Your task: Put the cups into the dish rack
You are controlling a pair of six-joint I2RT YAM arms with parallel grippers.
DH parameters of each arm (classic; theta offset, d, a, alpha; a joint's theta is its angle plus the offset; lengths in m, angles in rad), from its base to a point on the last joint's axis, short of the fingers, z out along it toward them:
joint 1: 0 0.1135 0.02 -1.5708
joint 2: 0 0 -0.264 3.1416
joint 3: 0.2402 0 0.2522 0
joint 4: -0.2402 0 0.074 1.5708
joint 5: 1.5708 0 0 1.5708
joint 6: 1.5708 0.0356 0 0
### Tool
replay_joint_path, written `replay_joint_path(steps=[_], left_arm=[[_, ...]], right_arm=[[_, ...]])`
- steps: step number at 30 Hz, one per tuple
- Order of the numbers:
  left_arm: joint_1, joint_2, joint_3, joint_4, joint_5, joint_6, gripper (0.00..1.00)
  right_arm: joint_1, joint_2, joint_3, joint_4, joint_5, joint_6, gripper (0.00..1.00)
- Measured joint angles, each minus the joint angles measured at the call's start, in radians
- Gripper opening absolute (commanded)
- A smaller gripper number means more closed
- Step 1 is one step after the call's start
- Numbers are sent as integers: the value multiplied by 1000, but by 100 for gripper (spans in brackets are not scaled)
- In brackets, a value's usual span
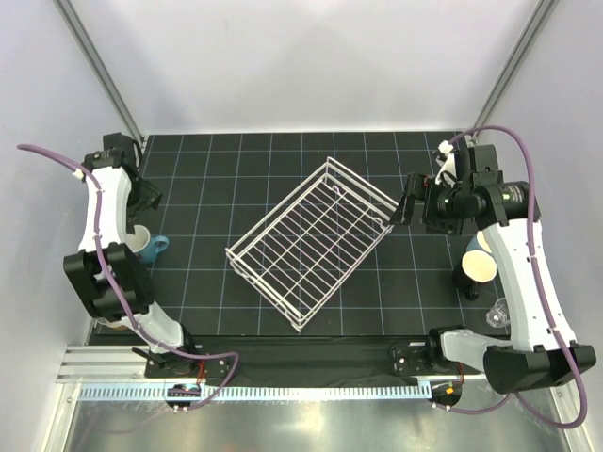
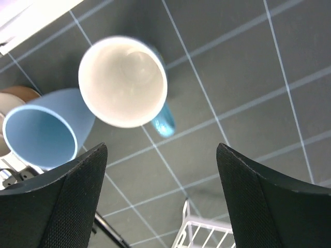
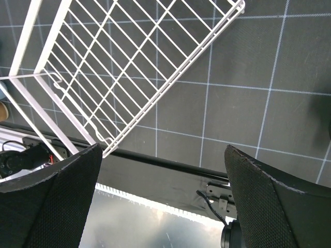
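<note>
1. My left gripper (image 2: 161, 150) hangs over the table's left side, jaws apart with nothing between them.
2. Just beyond my fingertips stands the blue handled mug (image 2: 123, 81), mouth up. I judge it my pick: lower one finger inside the rim and one outside, away from the handle.
3. The light blue tumbler (image 2: 44, 132) sits just beside the mug, so I should take the rim on the opposite side to avoid knocking it.
4. Farther off, the dish rack (image 1: 363, 181) lies diagonally mid-table, no cups inside.
5. Beyond it, my right gripper (image 3: 163, 149) hovers by the rack's right corner, jaws spread wide, holding nothing.
</note>
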Motion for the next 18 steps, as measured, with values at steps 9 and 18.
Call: replay_joint_path(steps=[9, 18], left_arm=[[11, 85, 24, 16, -43, -39, 79], [13, 175, 25, 35, -84, -45, 76]], right_arm=[[0, 69, 23, -17, 11, -6, 100], [0, 132, 56, -21, 0, -5, 100]])
